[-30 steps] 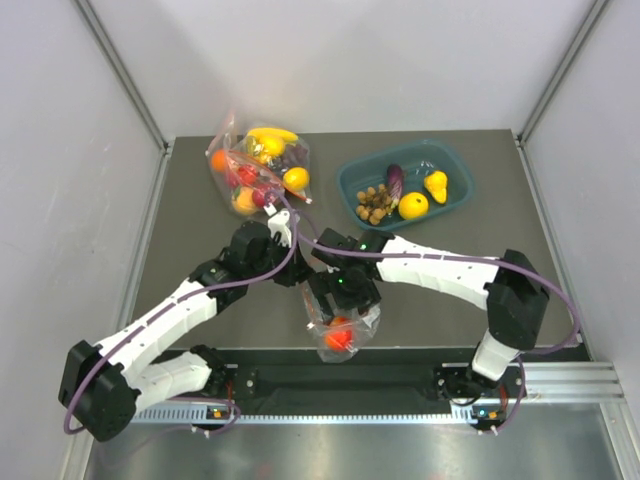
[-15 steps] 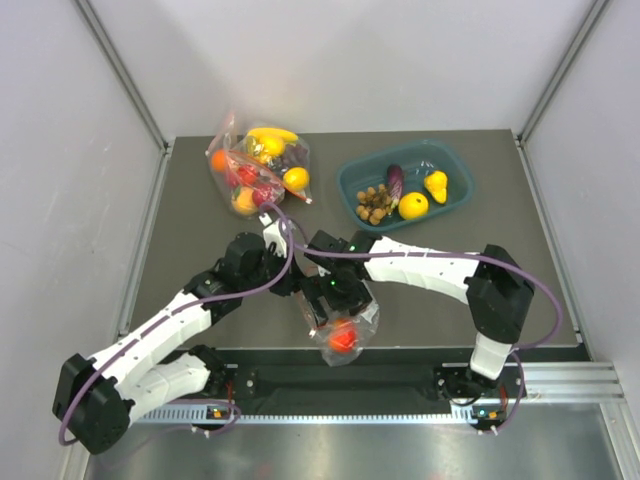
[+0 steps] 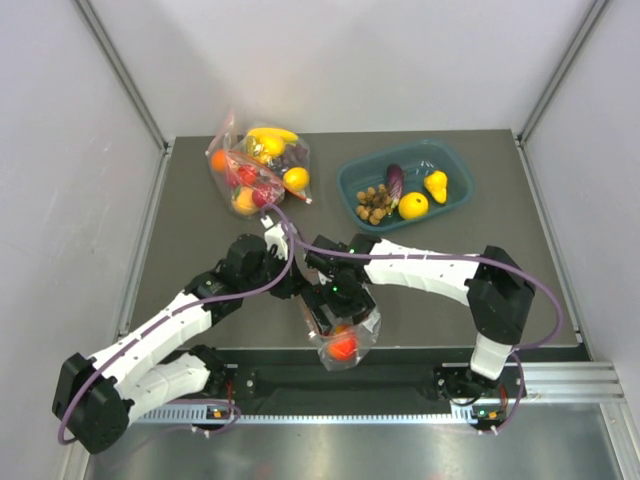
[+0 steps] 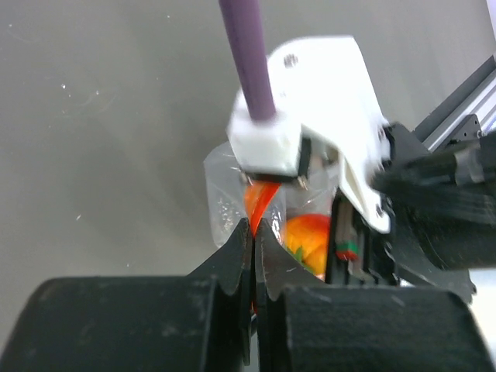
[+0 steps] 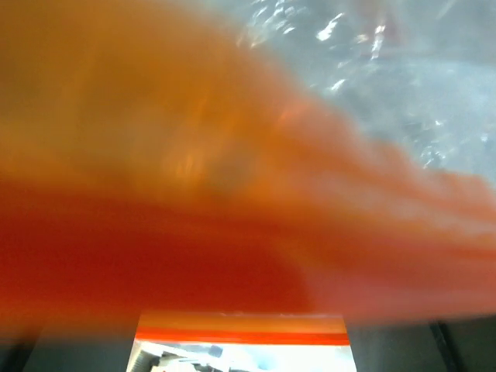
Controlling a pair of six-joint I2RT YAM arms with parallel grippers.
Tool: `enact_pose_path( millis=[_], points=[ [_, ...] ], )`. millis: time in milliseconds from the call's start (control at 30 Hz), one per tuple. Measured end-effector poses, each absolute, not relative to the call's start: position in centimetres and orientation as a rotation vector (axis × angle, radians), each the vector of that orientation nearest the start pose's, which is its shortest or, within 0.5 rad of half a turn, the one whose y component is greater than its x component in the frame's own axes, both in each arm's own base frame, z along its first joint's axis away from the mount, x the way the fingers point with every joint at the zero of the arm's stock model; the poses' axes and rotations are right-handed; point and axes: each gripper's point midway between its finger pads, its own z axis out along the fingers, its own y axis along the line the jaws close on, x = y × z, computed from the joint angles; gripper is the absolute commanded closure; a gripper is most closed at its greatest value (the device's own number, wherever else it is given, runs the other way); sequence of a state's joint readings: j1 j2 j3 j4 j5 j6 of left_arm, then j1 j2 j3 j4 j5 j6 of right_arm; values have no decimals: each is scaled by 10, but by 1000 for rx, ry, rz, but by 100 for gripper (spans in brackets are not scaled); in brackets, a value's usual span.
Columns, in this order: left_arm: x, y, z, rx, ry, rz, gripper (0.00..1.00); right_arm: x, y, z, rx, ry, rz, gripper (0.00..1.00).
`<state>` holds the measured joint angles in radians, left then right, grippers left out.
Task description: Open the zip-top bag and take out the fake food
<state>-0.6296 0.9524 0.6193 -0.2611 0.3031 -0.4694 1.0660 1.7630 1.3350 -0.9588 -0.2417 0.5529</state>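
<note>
Extraction looks to be the step in hand: the zip-top bag (image 3: 364,322) sits at the near edge of the counter (image 3: 190,235), between the two arms; the left pincer (image 4: 253,229) is pressed together on the red-orange zip strip (image 4: 261,198), holding one lip of the mouth up; the right pincer (image 3: 336,316) stands spread wide and reaches down at the opening, over the red tomato (image 3: 342,347), the one toy visible inside; its wrist view is all orange-red blur, so I cannot tell whether its fingers touch the tomato; by my reading, the next move calls for closing on the tomato, drawing it up through the mouth while the left keeps the lip taut, then carrying it to the teal basin (image 3: 350,183), where the eggplant (image 3: 394,182), lemon (image 3: 413,205), pear (image 3: 436,185) and brown cluster (image 3: 373,204) lie; room is tight: both wrists crowd just beside each other, and the bag lies right by the black rail (image 3: 400,380), so a hard tug could drag it off; bare counter lies between bag and basin; the second bag of fruit (image 3: 255,170) sits well apart, far left.
</note>
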Motion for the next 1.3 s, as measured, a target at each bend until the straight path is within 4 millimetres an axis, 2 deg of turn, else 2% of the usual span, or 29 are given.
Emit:
enact_pose_path(
  millis=[267, 433, 667, 1033, 1067, 1200, 1233, 1300],
  points=[
    [189, -226, 141, 371, 2282, -927, 100, 69, 310, 87, -936, 3045, 500, 6],
    [185, -224, 137, 369, 2310, -920, 100, 61, 312, 82, -964, 3020, 522, 6],
    [182, -223, 135, 365, 2328, -918, 100, 63, 319, 65, -971, 2889, 634, 6],
    [188, -219, 137, 342, 2311, -887, 100, 72, 343, 59, -1043, 2696, 698, 8],
    [188, -219, 137, 340, 2310, -886, 100, 72, 345, 58, -1048, 2681, 699, 9],
    [189, -218, 137, 333, 2309, -878, 100, 72, 349, 52, -1073, 2633, 723, 36],
    [189, -218, 137, 331, 2307, -876, 100, 73, 351, 52, -1079, 2619, 733, 46],
    [191, -217, 138, 323, 2304, -867, 100, 73, 355, 53, -1088, 2597, 757, 53]
  ],
)
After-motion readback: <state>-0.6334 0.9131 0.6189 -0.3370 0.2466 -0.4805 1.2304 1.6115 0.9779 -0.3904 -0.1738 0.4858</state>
